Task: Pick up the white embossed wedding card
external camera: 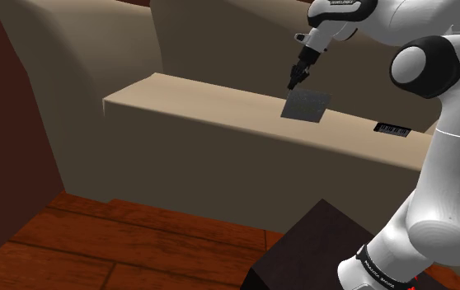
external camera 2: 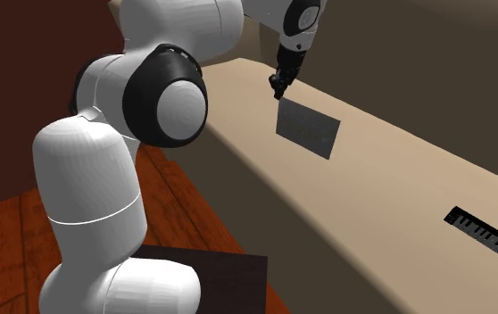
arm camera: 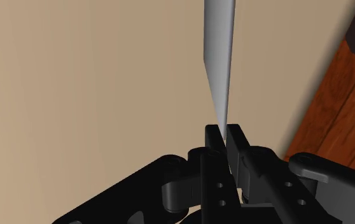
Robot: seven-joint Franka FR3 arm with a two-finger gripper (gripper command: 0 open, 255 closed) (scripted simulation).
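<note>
Firmly, grey card point(external camera: 306, 105) pinched by end effector point(external camera: 293, 84), barcode label point(external camera: 392, 129) on beige counter point(external camera: 195, 103).

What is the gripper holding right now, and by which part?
The grey card. The gripper has its fingers shut on one upper corner, and the rest of the card hangs below them.

Card point(external camera: 306, 105) in hand point(external camera: 293, 84), above counter point(external camera: 189, 99)
</note>
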